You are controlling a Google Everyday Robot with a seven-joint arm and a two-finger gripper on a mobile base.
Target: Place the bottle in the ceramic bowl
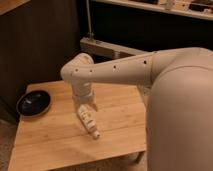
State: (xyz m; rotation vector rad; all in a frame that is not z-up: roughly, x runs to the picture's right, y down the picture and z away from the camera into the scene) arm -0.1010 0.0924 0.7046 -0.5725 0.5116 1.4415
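Observation:
The bottle [89,122] is a small slim whitish piece with reddish-brown marks. It lies tilted over the middle of the wooden table [55,135], narrow white tip pointing down to the right. My gripper [85,105] hangs from the cream arm directly above the bottle's upper end. Whether it touches the bottle does not show. The ceramic bowl [33,103], round, dark and glossy, sits at the table's left edge, well apart from the gripper and the bottle.
My cream arm [125,70] reaches in from the right, and the robot's large body [180,115] covers the table's right side. A dark wall stands behind the table, with a metal rail [107,47] at the back.

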